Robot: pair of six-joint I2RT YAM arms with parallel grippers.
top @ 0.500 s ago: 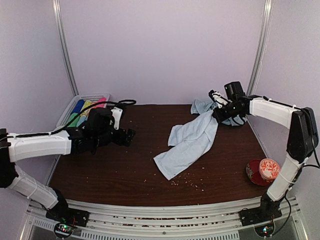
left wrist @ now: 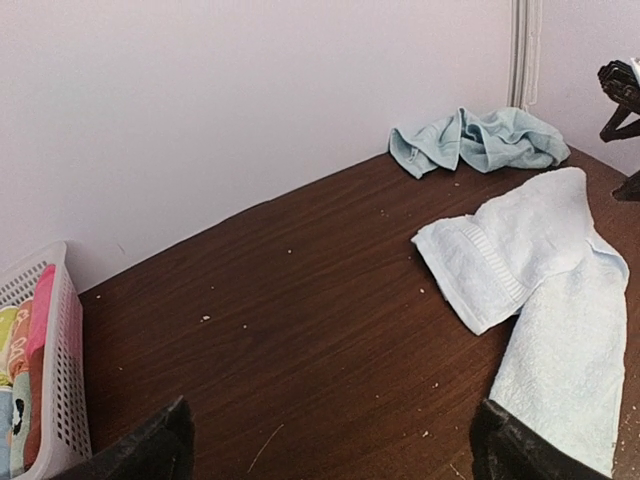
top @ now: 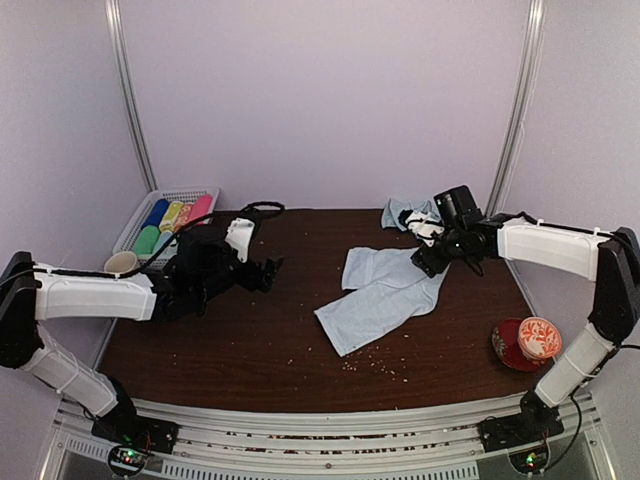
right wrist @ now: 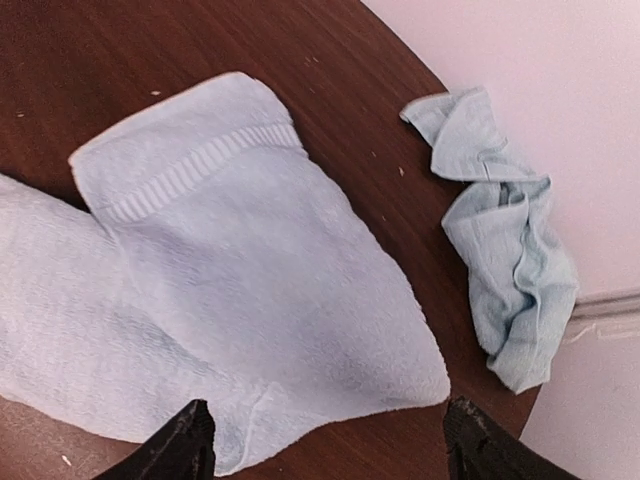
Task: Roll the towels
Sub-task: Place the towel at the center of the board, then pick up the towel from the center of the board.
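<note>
While both arms hang over the desk [top: 250, 340], nothing is gripped. The right end effector [top: 430, 256] stands spread wide just above the far end of the flat towel [right wrist: 250, 270], empty. The left end effector [top: 266, 271] is spread even wider over bare wood toward the left edge, holding nothing.

That flat towel lies right of centre, angled toward the front edge, one end lapped over itself so a ribbed band shows. Its partner, the crumpled towel [top: 408, 213], sits bunched against the back edge near the far right corner.

My read: this is thin, limp, light cloth that will sag and slide rather than hold shape. It wants smoothing first, then a pinch at each short-edge corner to start a tight roll.
</note>
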